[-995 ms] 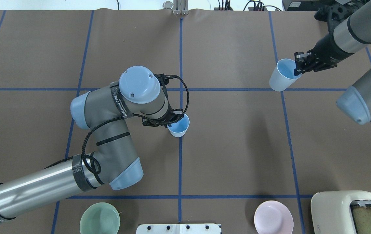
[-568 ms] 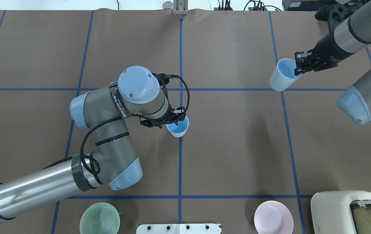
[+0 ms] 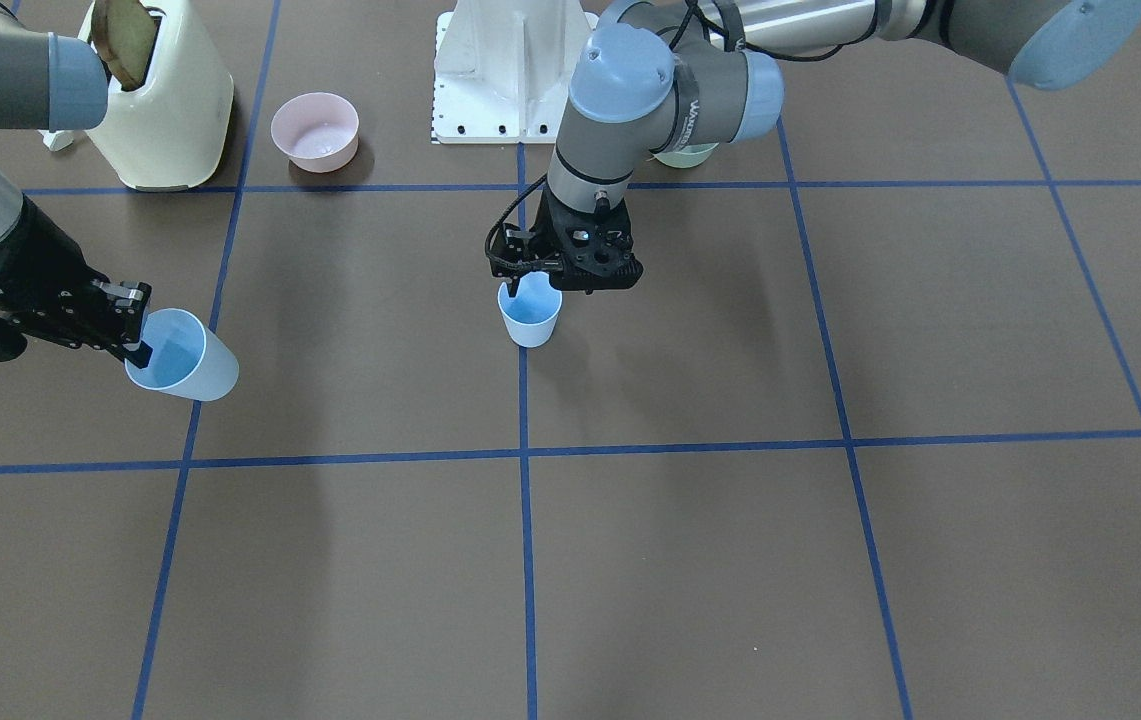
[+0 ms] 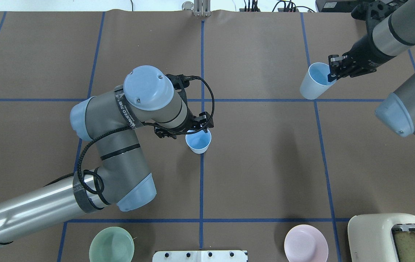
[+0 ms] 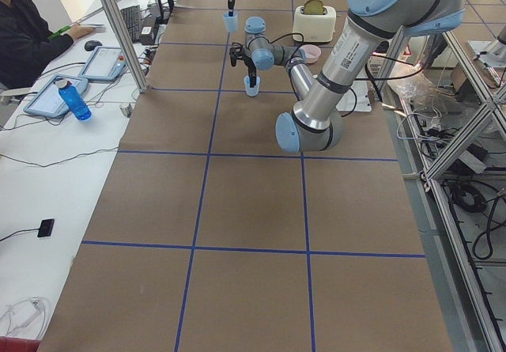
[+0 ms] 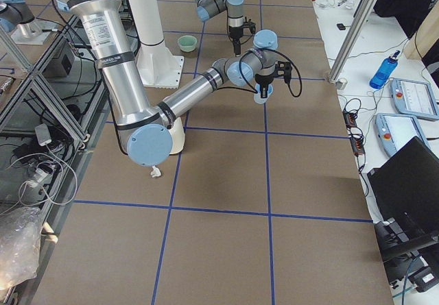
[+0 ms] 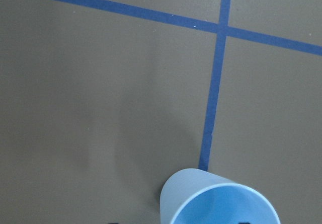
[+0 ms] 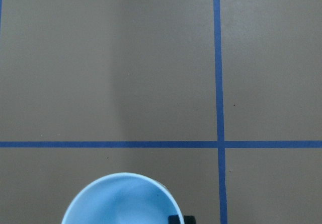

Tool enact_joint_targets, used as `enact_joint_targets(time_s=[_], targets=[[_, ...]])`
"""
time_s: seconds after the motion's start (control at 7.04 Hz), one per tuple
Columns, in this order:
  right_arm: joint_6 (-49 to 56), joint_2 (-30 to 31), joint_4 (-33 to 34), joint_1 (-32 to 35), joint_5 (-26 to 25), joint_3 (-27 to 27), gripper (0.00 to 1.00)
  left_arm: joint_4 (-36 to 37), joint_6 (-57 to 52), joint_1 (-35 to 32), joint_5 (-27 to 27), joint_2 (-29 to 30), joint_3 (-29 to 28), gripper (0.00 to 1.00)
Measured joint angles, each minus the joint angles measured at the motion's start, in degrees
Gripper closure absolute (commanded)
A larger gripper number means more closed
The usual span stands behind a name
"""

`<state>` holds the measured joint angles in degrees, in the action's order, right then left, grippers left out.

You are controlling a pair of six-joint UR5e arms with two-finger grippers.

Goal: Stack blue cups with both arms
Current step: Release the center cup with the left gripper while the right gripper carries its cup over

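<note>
One blue cup (image 4: 198, 142) stands upright on the table's centre line, also in the front view (image 3: 530, 318) and the left wrist view (image 7: 219, 199). My left gripper (image 4: 194, 130) hovers just over its near rim. Its fingertips barely show in the wrist view, set wide apart and open. The second blue cup (image 4: 314, 83) hangs tilted above the table at the far right, also in the front view (image 3: 185, 360). My right gripper (image 4: 332, 71) is shut on its rim, one finger inside, as the right wrist view (image 8: 121, 201) shows.
A green bowl (image 4: 112, 244), a pink bowl (image 4: 306, 243) and a cream toaster (image 4: 389, 233) with bread stand along the near edge by the white pedestal (image 4: 200, 255). Blue tape lines grid the brown table.
The centre cup went from standing in my left gripper's hold to standing free on the table. The left wrist has drawn back and up from it. The right arm shifted slightly farther away with its cup.
</note>
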<state>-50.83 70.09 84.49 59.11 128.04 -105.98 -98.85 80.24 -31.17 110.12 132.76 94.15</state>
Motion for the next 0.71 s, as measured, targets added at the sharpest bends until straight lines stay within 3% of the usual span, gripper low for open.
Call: enact_joint_targets(time_s=[0.28, 0.71], targets=[[-1.0, -4.6, 5.0, -0.3, -0.4, -0.1, 1.0, 0.2, -4.3, -6.1, 6.4, -4.0, 4.3, 0.02], [-7.6, -10.2, 7.1, -4.6, -2.9, 0.6, 1.0, 0.2, -18.5, -18.8, 16.8, -12.0, 7.6, 0.02]])
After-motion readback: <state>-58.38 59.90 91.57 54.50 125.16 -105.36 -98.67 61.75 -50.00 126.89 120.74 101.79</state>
